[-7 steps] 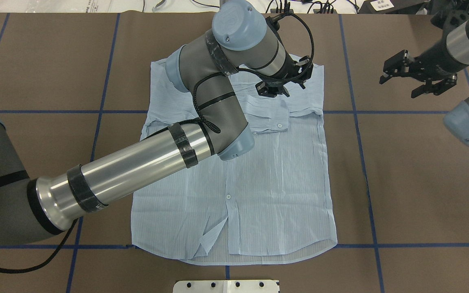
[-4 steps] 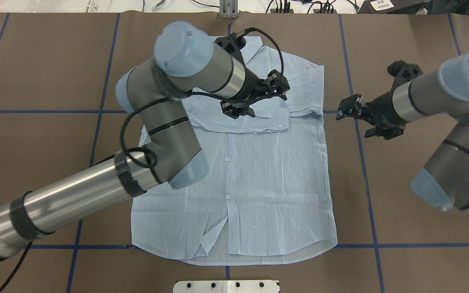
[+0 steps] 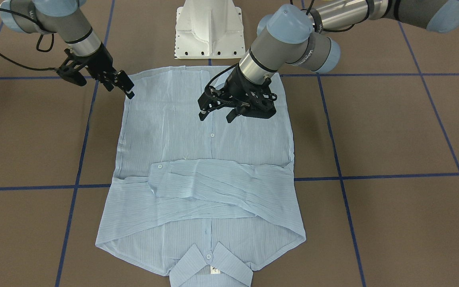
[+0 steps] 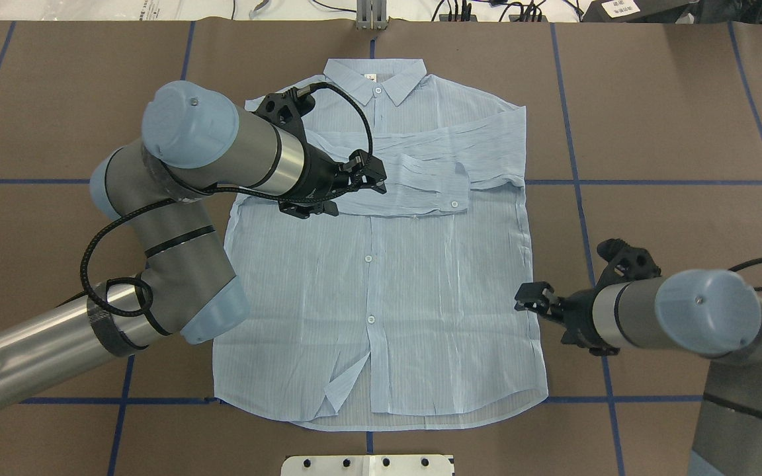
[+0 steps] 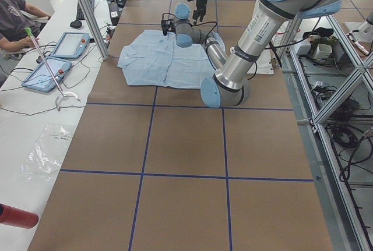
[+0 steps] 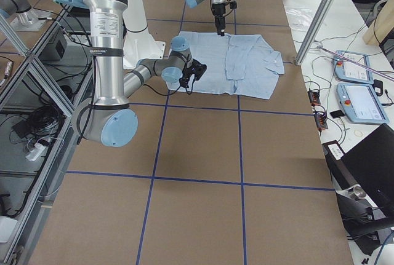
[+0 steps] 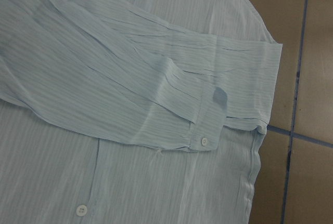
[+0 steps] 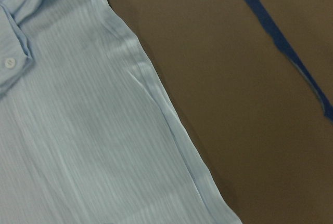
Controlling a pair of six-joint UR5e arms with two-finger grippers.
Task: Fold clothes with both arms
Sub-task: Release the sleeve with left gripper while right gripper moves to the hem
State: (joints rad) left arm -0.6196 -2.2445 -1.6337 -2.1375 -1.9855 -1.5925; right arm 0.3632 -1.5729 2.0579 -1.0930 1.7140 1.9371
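In the overhead view, the shirt lies flat and front-up in the middle of the table, with its collar toward 12 o'clock and its sleeves crossed over the chest. The left arm hides the shirt's shoulder at 10 o'clock. The left gripper hangs empty above the chest, at 12 o'clock from the shirt's middle, fingers spread wide. The right gripper, beside the side edge at 3 o'clock, looks wide open and empty, though neither wrist view shows any fingers.
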